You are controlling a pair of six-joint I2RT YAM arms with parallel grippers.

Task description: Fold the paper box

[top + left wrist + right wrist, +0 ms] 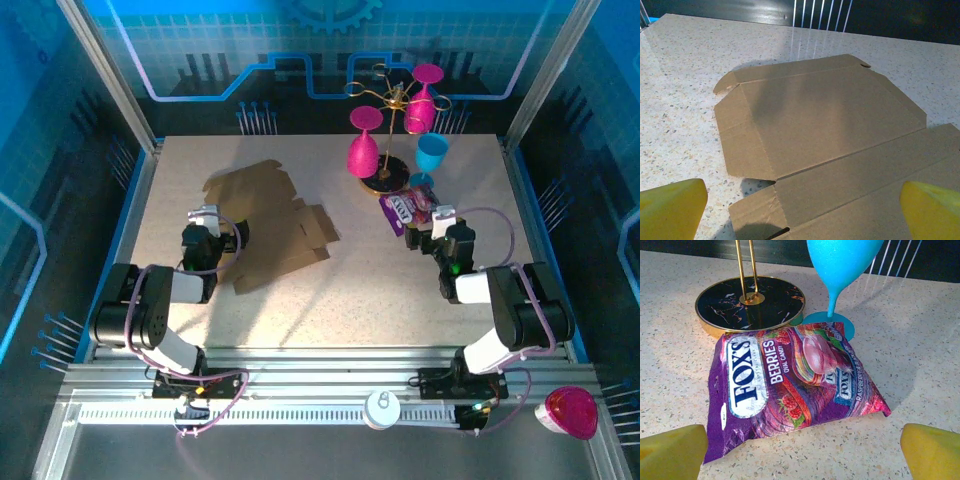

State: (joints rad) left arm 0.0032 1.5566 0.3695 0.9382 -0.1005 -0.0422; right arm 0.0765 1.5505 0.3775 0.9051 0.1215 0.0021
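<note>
- On the left half of the worktop (380, 300), the paper box (265, 225) lies flat and unfolded, its flaps spread out, well in from every edge.
- The left gripper (228, 238) sits at the box's near-left side, its yellow fingers (670, 210) spread wide and pinching nothing.
- Toward the right edge, the right gripper (420, 235) faces a purple candy packet (790, 385), with its fingers also spread and empty.
- Just behind the packet stand a gold-rimmed rack base (750, 300) and a blue glass (840, 270), whose foot touches the packet.
</note>
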